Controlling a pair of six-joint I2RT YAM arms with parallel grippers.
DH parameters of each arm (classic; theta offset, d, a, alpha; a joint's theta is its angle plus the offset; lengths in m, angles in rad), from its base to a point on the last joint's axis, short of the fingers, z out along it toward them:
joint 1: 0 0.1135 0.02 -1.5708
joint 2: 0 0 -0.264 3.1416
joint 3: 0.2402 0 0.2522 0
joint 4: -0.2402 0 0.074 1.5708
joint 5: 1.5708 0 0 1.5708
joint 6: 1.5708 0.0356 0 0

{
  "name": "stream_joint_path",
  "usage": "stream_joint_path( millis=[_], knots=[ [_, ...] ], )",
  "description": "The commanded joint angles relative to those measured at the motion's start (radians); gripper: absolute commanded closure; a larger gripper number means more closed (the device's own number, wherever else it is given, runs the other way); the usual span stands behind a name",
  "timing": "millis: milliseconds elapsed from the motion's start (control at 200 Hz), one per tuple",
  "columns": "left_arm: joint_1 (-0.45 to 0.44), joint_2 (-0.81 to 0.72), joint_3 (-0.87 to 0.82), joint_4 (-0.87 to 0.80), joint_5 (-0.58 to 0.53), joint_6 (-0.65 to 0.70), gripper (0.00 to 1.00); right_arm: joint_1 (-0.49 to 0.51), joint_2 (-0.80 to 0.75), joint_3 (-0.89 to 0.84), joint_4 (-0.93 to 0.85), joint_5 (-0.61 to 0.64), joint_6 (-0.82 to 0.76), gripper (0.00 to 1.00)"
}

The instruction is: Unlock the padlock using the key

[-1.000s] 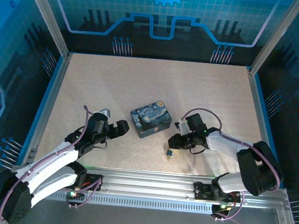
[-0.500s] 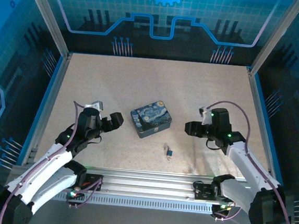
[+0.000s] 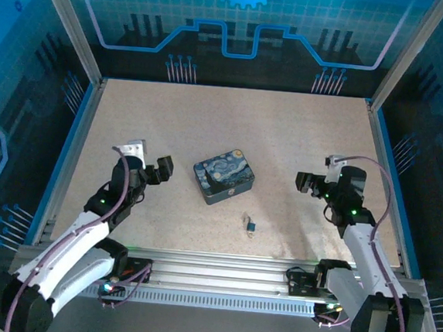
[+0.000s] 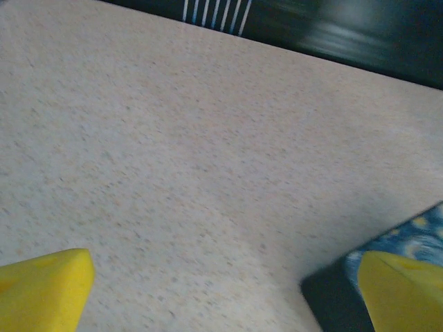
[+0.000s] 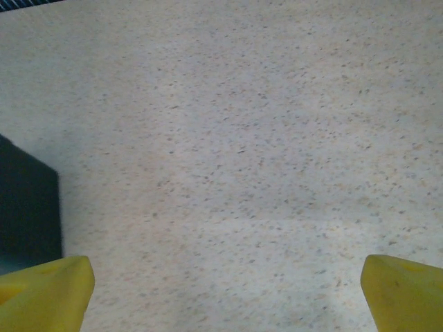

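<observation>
The padlock [image 3: 249, 227] lies on the speckled table [image 3: 210, 118] at about 5 o'clock from the swirl-painted tin [image 3: 223, 175] — near it, not touching. The left gripper [image 3: 161, 170] sits at the tin's 9 o'clock and the right gripper [image 3: 306, 181] at its 3 o'clock — both with jaws spread wide, holding nothing.

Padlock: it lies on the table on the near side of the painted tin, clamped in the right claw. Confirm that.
Not quite. The padlock does lie on the table on the near side of the painted tin, but no claw clamps it: the right claw stands open and empty, off to its right, as the top view shows.
</observation>
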State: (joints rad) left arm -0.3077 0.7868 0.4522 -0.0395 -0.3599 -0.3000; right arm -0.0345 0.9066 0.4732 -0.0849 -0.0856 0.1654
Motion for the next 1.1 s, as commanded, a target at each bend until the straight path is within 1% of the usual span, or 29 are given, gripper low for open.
stream_joint_path(
  millis=[0,85,140,360,440,570,760,885,990,1035,1095],
  knots=[
    [0.037,0.045,-0.067,0.189,-0.059,0.176,0.01,-0.015,0.033,-0.055,0.210,0.087,-0.066,0.00],
    [0.056,0.079,-0.108,0.279,-0.048,0.253,0.01,-0.017,0.071,-0.084,0.309,0.114,-0.076,0.00],
    [0.072,0.103,-0.133,0.335,-0.041,0.281,0.01,-0.020,0.101,-0.102,0.384,0.118,-0.081,0.00],
    [0.149,0.200,-0.191,0.490,0.051,0.297,0.01,-0.021,0.235,-0.163,0.703,0.071,-0.078,0.00],
    [0.167,0.248,-0.196,0.548,0.103,0.313,0.01,-0.021,0.282,-0.169,0.776,0.052,-0.079,0.00],
    [0.185,0.329,-0.197,0.642,0.146,0.343,0.01,-0.017,0.349,-0.188,0.893,0.033,-0.088,0.00],
    [0.212,0.423,-0.201,0.796,0.242,0.386,0.01,0.001,0.460,-0.167,0.956,0.006,-0.115,0.00],
    [0.231,0.480,-0.206,0.896,0.297,0.411,0.01,0.030,0.527,-0.168,1.010,0.013,-0.148,0.00],
    [0.240,0.530,-0.203,0.966,0.322,0.409,0.01,0.048,0.574,-0.161,1.041,0.019,-0.166,0.00],
    [0.248,0.544,-0.197,0.970,0.343,0.396,0.01,0.054,0.572,-0.143,0.999,0.014,-0.176,0.00],
    [0.254,0.594,-0.202,1.031,0.363,0.388,0.01,0.059,0.584,-0.112,0.958,0.010,-0.186,0.00]
  ],
)
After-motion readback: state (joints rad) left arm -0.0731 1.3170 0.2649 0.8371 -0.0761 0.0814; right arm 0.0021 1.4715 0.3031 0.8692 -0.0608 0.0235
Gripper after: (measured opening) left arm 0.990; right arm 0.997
